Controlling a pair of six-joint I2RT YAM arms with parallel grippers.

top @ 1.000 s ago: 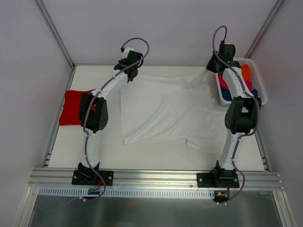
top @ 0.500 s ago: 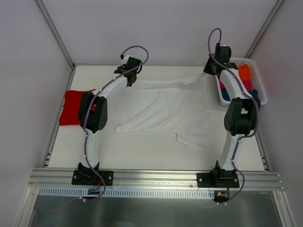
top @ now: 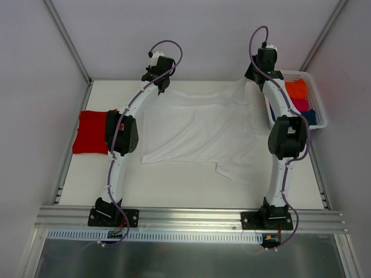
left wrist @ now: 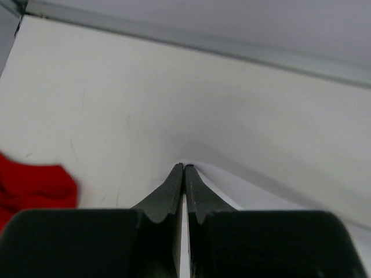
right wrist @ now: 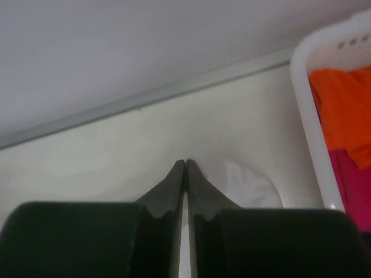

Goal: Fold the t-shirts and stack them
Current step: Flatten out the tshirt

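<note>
Light was bright, even and diffuse; shadows were faint. Both wrist views were soft, with the dark fingers [left wrist: 165, 200] blurred at 6 o'clock.

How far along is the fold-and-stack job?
Done: the red t-shirt lies folded at the left edge of the table. In hand: the white t-shirt is spread open, unfolded, with the left gripper and right gripper each shut on a far corner. Left: fold the white one and stack it with the red. The basket holds more coloured cloth.
</note>
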